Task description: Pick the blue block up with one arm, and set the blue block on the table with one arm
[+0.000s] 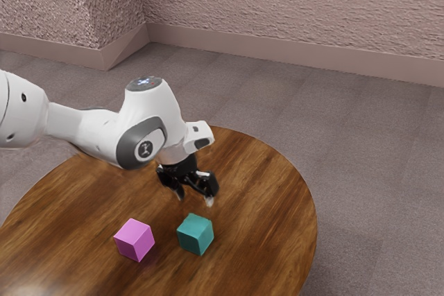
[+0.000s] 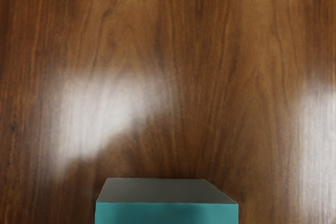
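Note:
My gripper hangs over the round table, its two fingers spread apart with nothing between them. The blue block, teal in colour, lies just below the fingertips in the exterior view, with a small gap between them and it. In the wrist view the same blue block appears at the lower edge, with a greyish face and a teal face showing.
A pink block sits on the wooden table, to the exterior view's left of the blue one. The table's curved edge runs along the exterior view's right. In the wrist view the tabletop carries bright reflections.

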{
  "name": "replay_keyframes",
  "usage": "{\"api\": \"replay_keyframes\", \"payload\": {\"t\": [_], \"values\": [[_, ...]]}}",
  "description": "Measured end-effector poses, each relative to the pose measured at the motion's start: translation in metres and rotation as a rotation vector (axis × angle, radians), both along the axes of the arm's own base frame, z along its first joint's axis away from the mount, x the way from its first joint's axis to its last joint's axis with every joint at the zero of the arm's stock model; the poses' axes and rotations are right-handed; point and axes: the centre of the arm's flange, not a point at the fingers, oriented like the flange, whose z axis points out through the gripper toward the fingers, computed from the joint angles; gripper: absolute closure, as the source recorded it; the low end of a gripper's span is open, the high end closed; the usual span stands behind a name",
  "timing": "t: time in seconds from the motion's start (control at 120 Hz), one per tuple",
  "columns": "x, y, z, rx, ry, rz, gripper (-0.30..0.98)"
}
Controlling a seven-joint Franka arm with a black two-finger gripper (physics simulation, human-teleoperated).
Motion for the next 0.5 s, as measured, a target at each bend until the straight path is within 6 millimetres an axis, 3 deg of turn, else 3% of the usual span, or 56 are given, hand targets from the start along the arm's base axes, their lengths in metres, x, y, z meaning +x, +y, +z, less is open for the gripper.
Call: {"api": "replay_keyframes", "payload": {"t": [0.058,0.125,0.183,0.242,0.317,0.383,0.425,0.5], "values": [[0.038,0.010,0.076,-0.027,-0.071,0.024,0.09],[0.064,0.029,0.163,-0.047,-0.123,0.048,0.07],[0.065,0.052,0.229,-0.055,-0.142,0.061,0.06],[0.051,0.078,0.267,-0.055,-0.125,0.068,0.05],[0.030,0.133,0.290,-0.032,-0.081,0.116,0.04],[0.015,0.182,0.284,-0.004,-0.019,0.172,0.04],[0.011,0.191,0.277,0.007,0.013,0.171,0.03],[0.009,0.185,0.260,0.027,0.059,0.135,0.03]]}}
